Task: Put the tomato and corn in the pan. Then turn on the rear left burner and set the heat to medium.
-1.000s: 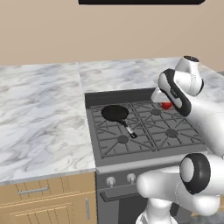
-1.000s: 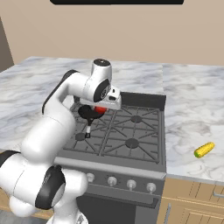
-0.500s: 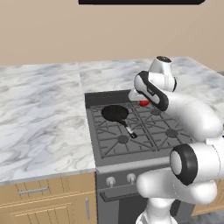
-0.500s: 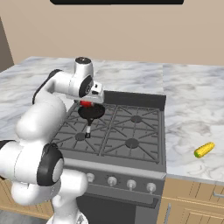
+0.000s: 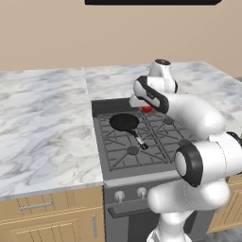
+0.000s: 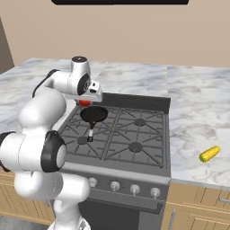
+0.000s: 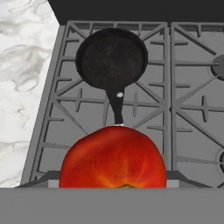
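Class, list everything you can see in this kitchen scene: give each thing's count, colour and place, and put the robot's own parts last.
small round red tomato: one, bright red, held in the jaws above the stove, near the pan
small round black pan: one, black with a pale-tipped handle, on the rear left burner, nothing in it
short yellow corn cob: one, yellow with a greenish tip, on the counter right of the stove
gas stove: one, dark grey, four burners under grates, set in the counter
stove knobs: a row, silvery, on the stove's front panel
marble counter: white-grey, both sides of the stove
wooden cabinets: tan, below the counter
robot arm: one, white with dark joints
gripper: one, closed on the tomato
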